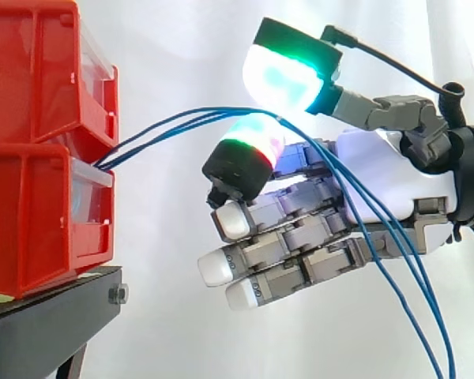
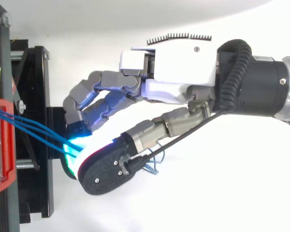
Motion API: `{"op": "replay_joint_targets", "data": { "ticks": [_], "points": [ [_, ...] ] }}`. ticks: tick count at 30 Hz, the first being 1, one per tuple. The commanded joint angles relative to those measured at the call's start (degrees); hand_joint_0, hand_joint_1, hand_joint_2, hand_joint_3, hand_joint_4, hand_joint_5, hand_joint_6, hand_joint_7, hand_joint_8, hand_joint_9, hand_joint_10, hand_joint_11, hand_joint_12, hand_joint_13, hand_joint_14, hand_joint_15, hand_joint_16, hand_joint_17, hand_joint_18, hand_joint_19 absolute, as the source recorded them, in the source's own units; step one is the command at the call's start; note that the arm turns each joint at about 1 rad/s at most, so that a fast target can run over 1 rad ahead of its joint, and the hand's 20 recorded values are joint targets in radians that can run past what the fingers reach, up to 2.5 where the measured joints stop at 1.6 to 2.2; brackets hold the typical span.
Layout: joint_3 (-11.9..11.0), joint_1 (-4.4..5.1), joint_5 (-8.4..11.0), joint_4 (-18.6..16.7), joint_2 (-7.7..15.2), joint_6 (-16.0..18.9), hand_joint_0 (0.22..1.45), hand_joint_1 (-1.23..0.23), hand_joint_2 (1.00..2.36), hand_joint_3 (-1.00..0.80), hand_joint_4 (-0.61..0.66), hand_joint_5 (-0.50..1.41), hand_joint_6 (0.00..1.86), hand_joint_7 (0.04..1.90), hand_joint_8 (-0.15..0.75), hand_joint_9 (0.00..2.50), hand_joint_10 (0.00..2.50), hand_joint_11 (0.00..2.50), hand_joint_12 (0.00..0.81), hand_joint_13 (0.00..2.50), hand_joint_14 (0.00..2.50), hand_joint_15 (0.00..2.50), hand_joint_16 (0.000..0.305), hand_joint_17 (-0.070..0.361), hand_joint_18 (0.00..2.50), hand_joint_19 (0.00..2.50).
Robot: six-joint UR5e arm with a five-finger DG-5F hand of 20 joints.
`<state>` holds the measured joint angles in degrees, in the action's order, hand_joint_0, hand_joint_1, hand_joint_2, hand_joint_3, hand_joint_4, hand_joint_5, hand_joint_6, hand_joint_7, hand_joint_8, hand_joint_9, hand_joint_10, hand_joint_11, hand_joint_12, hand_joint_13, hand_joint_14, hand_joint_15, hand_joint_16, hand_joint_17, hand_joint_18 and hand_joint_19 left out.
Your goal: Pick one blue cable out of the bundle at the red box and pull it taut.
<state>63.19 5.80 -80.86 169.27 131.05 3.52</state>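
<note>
Centre right of the side view: hand (image 1: 395,170) on the arm from the right edge, clamped in a pinch on thin blue cables (image 1: 174,122) between a green-cyan glowing pad (image 1: 280,79) above and a green-red one (image 1: 253,142) below. Remaining fingers loosely extended beneath, holding nothing. Apparently not a single strand in the pinch but the whole bundle, about three lines side by side.

At the left edge: stacked red plastic bins (image 1: 39,213) on a black metal stand (image 1: 47,324), white curtain (image 1: 166,332) behind. Cables anchored at the gap between the two bins, rising in a shallow arc rightward into the pinch, then draped over the palm and hanging slack toward the lower right corner. Long axis left to right, bins to pads.

Same run in the top view: from the left edge to the glowing tips.

Probably next: draw back toward the right edge along that axis, away from the bins, to straighten the arc. Likely risk: several strands tightened together instead of one.
</note>
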Motion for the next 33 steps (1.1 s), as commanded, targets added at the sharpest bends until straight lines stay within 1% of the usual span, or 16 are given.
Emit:
{"op": "replay_joint_targets", "data": {
  "ticks": [1, 2, 3, 4, 6, 8, 10, 13, 17, 18, 19, 20, 22, 24, 30, 33],
  "points": [
    [0.0, 0.00, 0.00, -0.1, 0.0, 0.0, 0.58, -0.61, 1.01, -0.30, 0.06, -0.17, 0.90, 1.07, 0.320, 0.75, 0.02, 0.71, 0.347, 0.50, 0.02, 0.38, 0.055, 0.124, 0.24, 0.32],
    [0.0, 0.00, 0.00, -0.1, 0.0, 0.0, 0.58, -0.63, 1.01, -0.18, 0.07, -0.17, 0.92, 1.05, 0.351, 0.77, 0.01, 0.70, 0.381, 0.53, 0.01, 0.36, 0.062, 0.140, 0.29, 0.30],
    [0.0, 0.00, 0.00, -0.1, 0.0, 0.0, 0.59, -0.67, 1.00, -0.11, 0.08, -0.17, 0.93, 1.01, 0.362, 0.78, 0.01, 0.71, 0.392, 0.54, 0.01, 0.36, 0.065, 0.146, 0.31, 0.29],
    [0.0, 0.09, 0.00, -0.1, 0.0, 0.0, 0.60, -0.69, 1.00, -0.09, 0.10, -0.18, 0.93, 1.00, 0.364, 0.77, 0.01, 0.72, 0.391, 0.54, 0.01, 0.36, 0.065, 0.146, 0.31, 0.29],
    [0.0, 0.00, 0.00, -0.1, 0.0, 0.0, 0.60, -0.71, 1.01, -0.09, 0.10, -0.18, 0.94, 0.98, 0.354, 0.76, 0.01, 0.72, 0.381, 0.53, 0.01, 0.36, 0.063, 0.141, 0.30, 0.29],
    [0.0, 0.00, 0.00, -0.1, 0.0, 0.0, 0.61, -0.74, 1.01, -0.09, 0.08, -0.18, 0.94, 1.00, 0.342, 0.74, 0.01, 0.72, 0.370, 0.53, 0.01, 0.36, 0.060, 0.136, 0.29, 0.28],
    [0.0, 0.00, 0.00, -0.1, 0.0, 0.0, 0.65, -0.81, 1.02, -0.11, 0.02, -0.20, 0.94, 1.10, 0.311, 0.69, 0.01, 0.70, 0.345, 0.50, 0.01, 0.35, 0.054, 0.121, 0.27, 0.26],
    [0.0, 0.00, 0.00, 0.1, 0.0, 0.0, 0.70, -0.85, 1.02, -0.12, -0.01, -0.22, 0.95, 1.08, 0.290, 0.62, 0.02, 0.67, 0.337, 0.46, 0.01, 0.31, 0.053, 0.119, 0.27, 0.22],
    [0.0, 0.00, 0.00, 0.0, 0.0, 0.0, 0.73, -0.87, 1.02, -0.20, -0.01, -0.22, 0.95, 1.03, 0.275, 0.59, 0.01, 0.65, 0.333, 0.43, 0.01, 0.29, 0.052, 0.117, 0.26, 0.20],
    [0.0, 0.00, 0.00, 0.0, 0.0, 0.0, 0.73, -0.88, 1.02, -0.24, 0.00, -0.23, 0.95, 0.98, 0.265, 0.54, 0.01, 0.61, 0.330, 0.42, 0.01, 0.26, 0.052, 0.117, 0.26, 0.18],
    [0.0, 0.00, 0.00, 0.0, 0.1, 0.0, 0.74, -0.92, 1.01, -0.26, -0.01, -0.24, 0.94, 0.96, 0.256, 0.50, 0.01, 0.59, 0.330, 0.41, 0.01, 0.24, 0.052, 0.117, 0.27, 0.16],
    [0.0, 0.00, 0.00, -0.1, 0.0, 0.0, 0.74, -0.92, 1.01, -0.27, -0.01, -0.24, 0.94, 0.96, 0.255, 0.50, 0.01, 0.58, 0.330, 0.40, 0.01, 0.23, 0.052, 0.116, 0.27, 0.16],
    [0.0, 0.00, 0.00, 0.1, 0.0, 0.0, 0.73, -0.97, 1.01, -0.31, 0.00, -0.25, 0.94, 0.95, 0.255, 0.47, 0.01, 0.57, 0.329, 0.39, 0.01, 0.23, 0.052, 0.116, 0.27, 0.14],
    [0.0, 0.00, 0.00, 0.0, 0.0, -0.1, 0.72, -0.99, 1.01, -0.34, -0.01, -0.26, 0.93, 0.95, 0.254, 0.46, 0.01, 0.56, 0.328, 0.38, 0.01, 0.22, 0.052, 0.116, 0.27, 0.14],
    [0.0, 0.00, -0.09, 0.0, 0.0, 0.0, 0.71, -1.02, 1.00, -0.49, 0.01, -0.26, 0.93, 0.91, 0.252, 0.45, 0.01, 0.56, 0.328, 0.37, 0.01, 0.22, 0.052, 0.116, 0.26, 0.14],
    [0.0, 0.00, 0.00, 0.2, 0.1, 0.0, 0.66, -1.02, 1.00, -0.50, 0.03, -0.26, 0.92, 0.91, 0.254, 0.44, 0.01, 0.57, 0.329, 0.37, 0.01, 0.24, 0.052, 0.116, 0.25, 0.16]
  ]
}}
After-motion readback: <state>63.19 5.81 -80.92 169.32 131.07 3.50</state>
